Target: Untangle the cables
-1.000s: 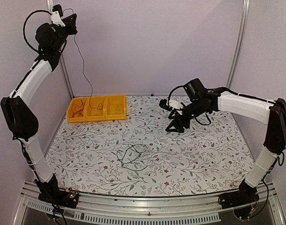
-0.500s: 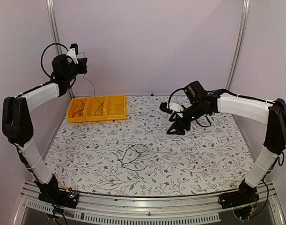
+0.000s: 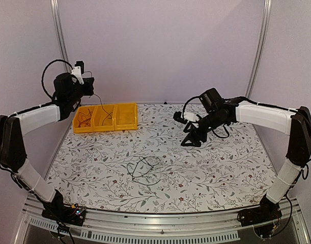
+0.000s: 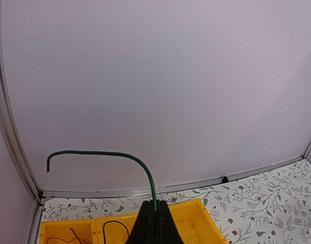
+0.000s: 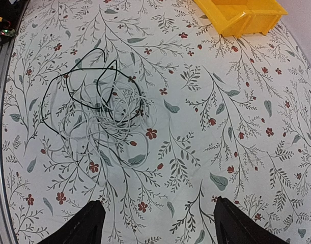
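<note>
We've got one thin dark wire [image 4: 94, 152] clamped in our left tool [image 4: 155, 207] above the yellow plastic bins [image 4: 196, 223], ready to drop, we'd say, while our right tool [image 5: 158, 202] gapes over bare table beside the pale-and-black wire tangle [image 5: 102, 109].

Left claw [image 3: 89, 85] pinches a thin cable [image 3: 101, 100] above yellow bins [image 3: 125, 125]; tangled cables [image 3: 143, 169] lie on the table [image 3: 221, 168]

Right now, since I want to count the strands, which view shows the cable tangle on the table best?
The right wrist view: the tangle lies close below, dark and pale loops distinct. The top external view shows it small, as a faint dark loop. The left wrist view misses it.
</note>
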